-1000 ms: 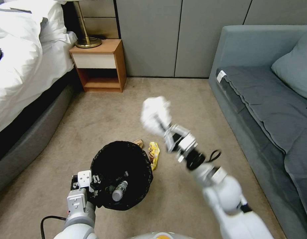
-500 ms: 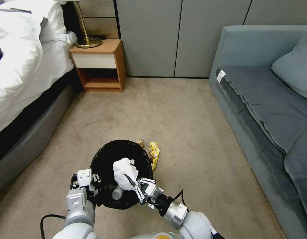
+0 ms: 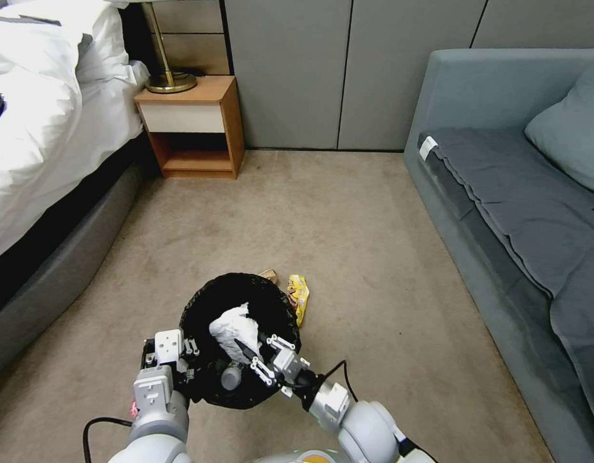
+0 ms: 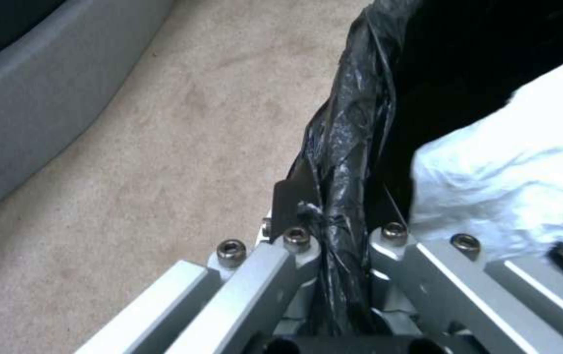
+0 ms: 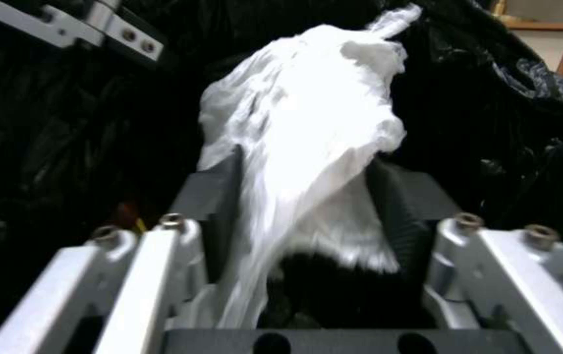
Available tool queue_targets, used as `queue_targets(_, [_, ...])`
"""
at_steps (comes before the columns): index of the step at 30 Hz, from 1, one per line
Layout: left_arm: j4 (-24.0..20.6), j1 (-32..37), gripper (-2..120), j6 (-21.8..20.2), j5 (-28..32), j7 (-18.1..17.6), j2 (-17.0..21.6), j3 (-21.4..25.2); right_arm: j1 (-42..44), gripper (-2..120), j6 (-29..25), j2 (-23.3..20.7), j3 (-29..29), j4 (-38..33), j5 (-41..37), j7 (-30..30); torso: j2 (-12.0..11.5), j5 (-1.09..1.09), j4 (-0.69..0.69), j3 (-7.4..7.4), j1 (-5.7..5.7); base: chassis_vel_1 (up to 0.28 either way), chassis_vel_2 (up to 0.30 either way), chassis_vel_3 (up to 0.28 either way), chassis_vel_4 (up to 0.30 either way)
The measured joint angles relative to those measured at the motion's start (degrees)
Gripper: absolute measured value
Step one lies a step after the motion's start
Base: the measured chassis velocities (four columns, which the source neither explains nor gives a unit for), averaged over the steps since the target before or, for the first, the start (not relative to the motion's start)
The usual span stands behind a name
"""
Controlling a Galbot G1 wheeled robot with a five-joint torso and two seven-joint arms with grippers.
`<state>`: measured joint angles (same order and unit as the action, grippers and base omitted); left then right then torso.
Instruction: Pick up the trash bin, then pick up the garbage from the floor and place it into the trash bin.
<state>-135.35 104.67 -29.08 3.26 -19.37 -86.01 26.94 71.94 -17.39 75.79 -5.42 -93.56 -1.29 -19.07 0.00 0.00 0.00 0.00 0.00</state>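
Head view, nearest: the left pincer (image 3: 184, 360) is clamped on the trash bin's (image 3: 210, 308) bag-lined rim, holding its mouth up. Just right, the right pincer (image 3: 257, 355) releases the white tissue (image 3: 233, 329) over that opening. Beyond, a yellow wrapper (image 3: 299, 297) lies on the floor (image 3: 348, 244).

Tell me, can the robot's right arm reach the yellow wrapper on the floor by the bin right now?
Probably not yet. The right gripper is over the trash bin with the white tissue between its fingers. The yellow wrapper lies uncovered on the floor just beyond the bin, so after letting go it looks reachable.
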Motion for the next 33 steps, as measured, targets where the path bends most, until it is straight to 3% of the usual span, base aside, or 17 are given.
queue_targets(2, [0.00, 0.04, 1, 0.05, -0.11, 0.00, -0.05, -0.08, -0.59, 61, 0.56, -0.41, -0.20, 0.04, -0.46, 0.26, 0.00, 0.00, 0.00, 0.00, 0.00, 0.000, 0.000, 0.000, 0.000])
queue_targets(5, [0.00, 0.00, 1, 0.07, -0.15, 0.00, -0.07, -0.20, -0.71, 68, 0.77, -0.66, -0.19, 0.04, -0.60, 0.50, 0.00, 0.00, 0.00, 0.00, 0.00, 0.000, 0.000, 0.000, 0.000])
queue_targets(7, [0.02, -0.20, 1, 0.07, -0.18, 0.01, -0.13, -0.46, -0.51, 79, 0.92, -0.67, 0.07, -0.06, -0.60, 0.66, 0.00, 0.00, 0.00, 0.00, 0.00, 0.000, 0.000, 0.000, 0.000])
queue_targets(9, [0.04, -0.27, 1, 0.07, -0.19, 0.01, -0.15, -0.52, -0.44, 81, 0.96, -0.67, 0.11, -0.14, -0.60, 0.68, 0.00, 0.00, 0.00, 0.00, 0.00, 0.000, 0.000, 0.000, 0.000])
queue_targets(12, [0.23, -0.53, 1, 0.07, -0.23, 0.02, -0.15, -0.79, -0.02, 96, 1.08, -0.75, 0.46, -0.79, -0.58, 0.74, 0.00, 0.00, 0.00, 0.00, -0.01, 0.000, 0.000, 0.000, 0.000])
queue_targets(25, [0.47, -0.68, 1, 0.07, -0.31, 0.07, 0.02, -1.17, 0.06, 100, 1.23, -1.37, 1.66, -3.45, -0.62, 1.26, 0.00, 0.00, 0.00, 0.00, 0.00, 0.000, 0.000, 0.000, 0.000])
queue_targets(33, [1.27, -1.08, 1, 0.07, 0.24, 0.14, 0.62, 0.71, 3.36, 100, -0.73, -1.19, 6.55, -15.33, 0.32, 3.17, 0.00, 0.00, 0.00, 0.00, 0.00, 0.000, 0.000, 0.000, 0.000])
